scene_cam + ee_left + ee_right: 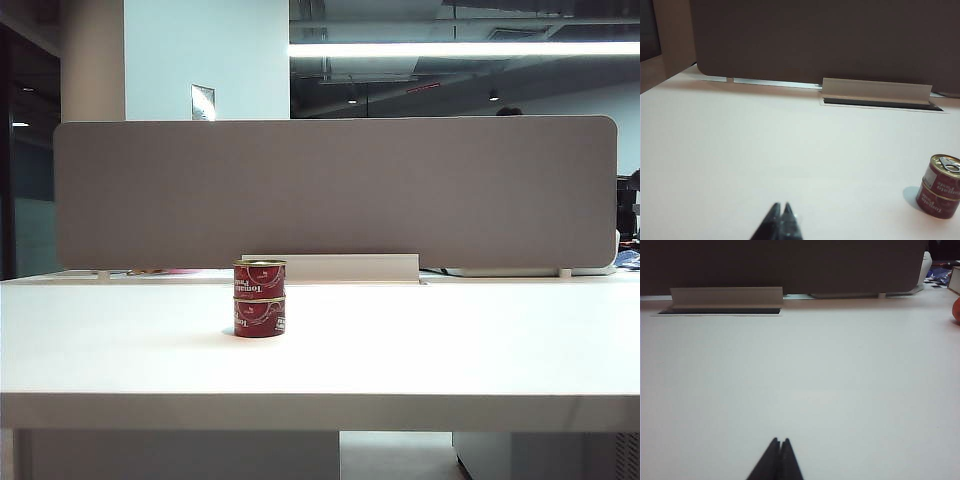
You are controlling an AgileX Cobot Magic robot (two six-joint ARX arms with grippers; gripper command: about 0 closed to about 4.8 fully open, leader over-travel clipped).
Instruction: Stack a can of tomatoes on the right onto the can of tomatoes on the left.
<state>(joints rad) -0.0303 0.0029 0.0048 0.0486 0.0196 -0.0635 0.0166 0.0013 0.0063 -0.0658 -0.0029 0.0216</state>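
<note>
Exterior view: two red cans in one little tower

Exterior view shows a white table (450, 350) with a red top can of tomatoes (260, 278) sitting right on a red bottom can of tomatoes (260, 316); the two cans touch and stand straight up, one over the other; the tower is a bit left of the middle of the table, in front of a pale cable flap (340, 267); behind the flap stands a wide grey wall panel (335, 190); no arm shows in this view.

Left wrist view shows the left gripper (780, 208) low over the bare white table; its two dark fingertips are pressed together with no gap, and nothing is between them; the can tower is well apart from it, off to one side near the picture's edge; the top can shows a silver lid with a pull ring (951, 166); the cable flap and the grey panel sit far behind.

Right wrist view shows the right gripper (780, 442) low over the table too; its fingertips are squeezed together and hold nothing; only bare table lies just ahead of it; an orange-red thing (956, 310) peeks in at the far edge, too cut off to name.
</note>
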